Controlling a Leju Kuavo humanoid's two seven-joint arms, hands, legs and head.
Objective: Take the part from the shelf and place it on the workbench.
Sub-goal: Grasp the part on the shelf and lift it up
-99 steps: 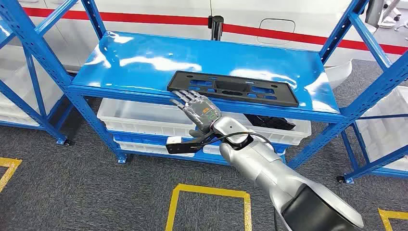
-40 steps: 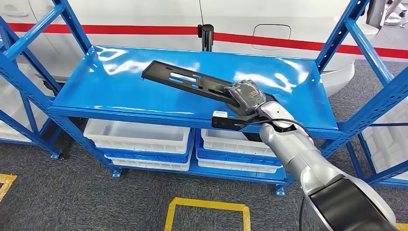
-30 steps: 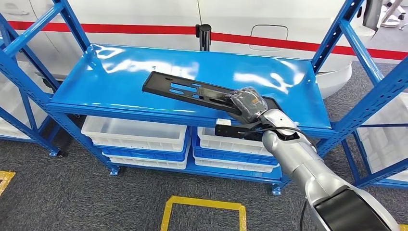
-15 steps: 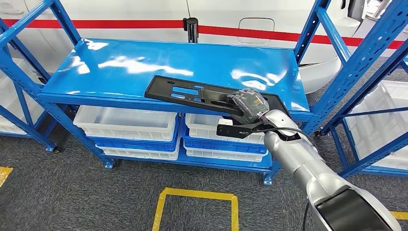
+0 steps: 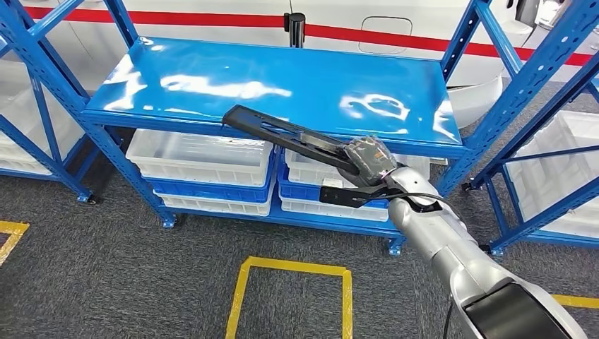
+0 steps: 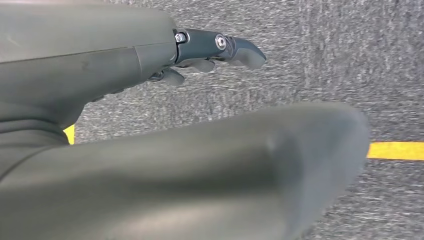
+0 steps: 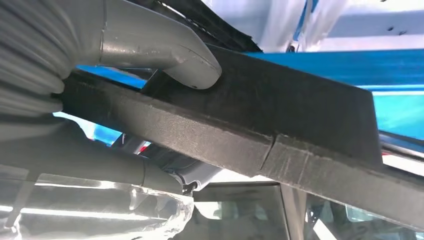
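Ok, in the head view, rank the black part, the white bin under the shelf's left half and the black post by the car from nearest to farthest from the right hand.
1. Black part, gripped in the right hand.
2. White bin, lower left of it.
3. Black post, behind the shelf.

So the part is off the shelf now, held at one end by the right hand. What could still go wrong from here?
The right hand grips the long black part at one end only, so the free length could lever and slip in the grasp. That free end sits close to the blue shelf edge and could catch it as the robot turns away. The left hand hangs over the floor, so nothing supports the far end.
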